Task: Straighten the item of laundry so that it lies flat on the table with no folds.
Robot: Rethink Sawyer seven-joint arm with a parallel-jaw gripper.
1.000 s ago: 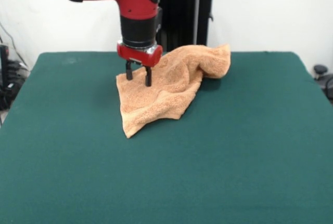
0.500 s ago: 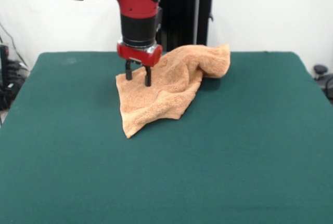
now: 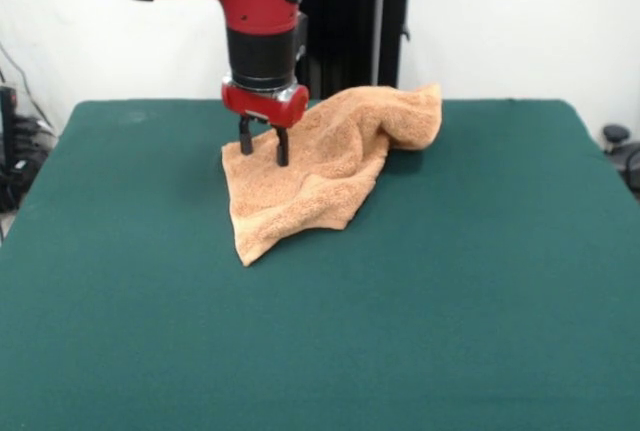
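Note:
The light orange-tan towel (image 3: 320,173) lies crumpled on the dark green table (image 3: 320,331), toward the far side. Its right part is bunched into a raised fold; a corner points toward the camera at the lower left. My gripper (image 3: 263,154) hangs from the red and black arm over the towel's far left corner. Its two dark fingers (image 3: 283,147) are apart, with their tips at or just above the cloth. They hold nothing.
The robot's black pedestal (image 3: 355,21) stands behind the table's far edge. A dark object (image 3: 616,136) shows past the table's right edge and cables (image 3: 18,156) past the left edge.
The arm and gripper have shifted very slightly to the left over the towel's corner. The towel has not moved.

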